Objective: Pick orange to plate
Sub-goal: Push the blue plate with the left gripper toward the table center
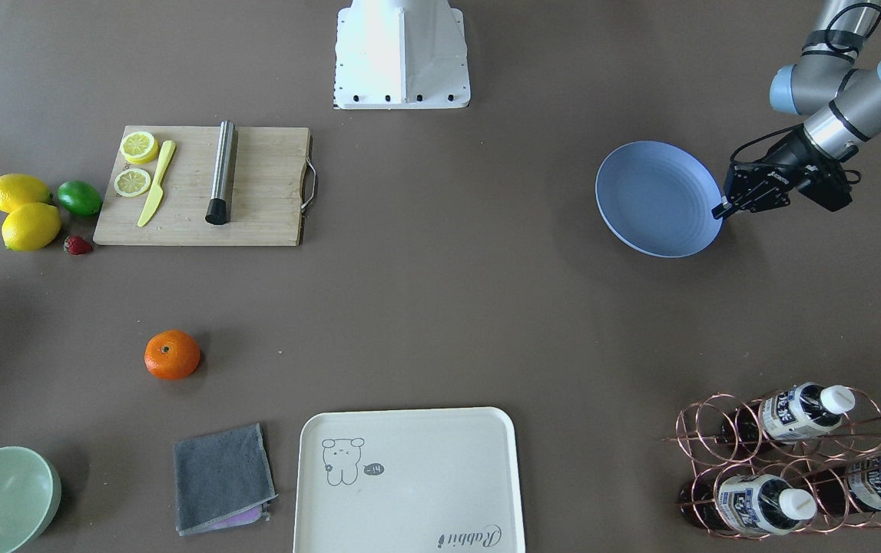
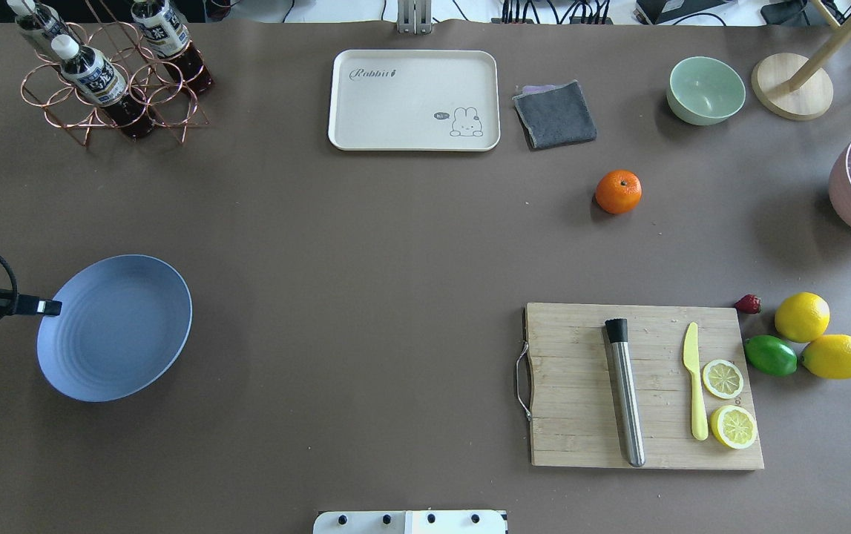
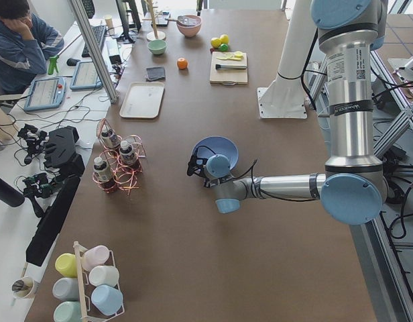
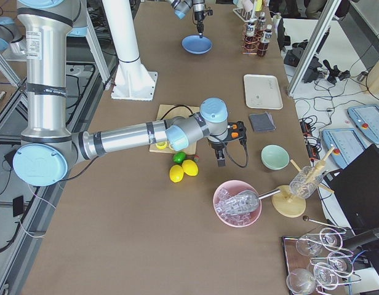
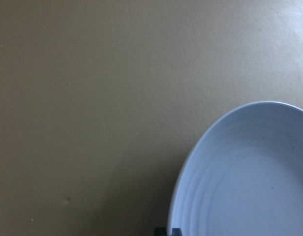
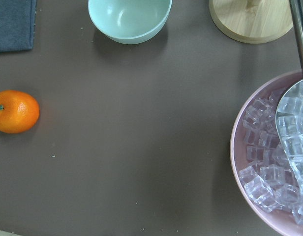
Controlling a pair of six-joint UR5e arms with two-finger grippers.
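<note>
Left arm stretched out low, left gripper (image 1: 719, 211) jaws pinched on the plate (image 1: 655, 200) rim. The right gripper (image 4: 221, 161) points down near the lemons (image 4: 183, 169), its jaws wide open. And the orange (image 1: 172, 355) sits on the table (image 1: 440, 292), well apart from the plate.

Soft, even light covers the table (image 1: 440, 307), leaving a faint shadow beside the orange (image 1: 172, 354). The left wrist view is dim, yellow-tinted and blurry around the plate (image 5: 250, 182).

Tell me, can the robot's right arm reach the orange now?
Probably yes. The right gripper hangs near the orange. Its wrist view shows bare table beside the fruit, and nothing lies on top of it.
</note>
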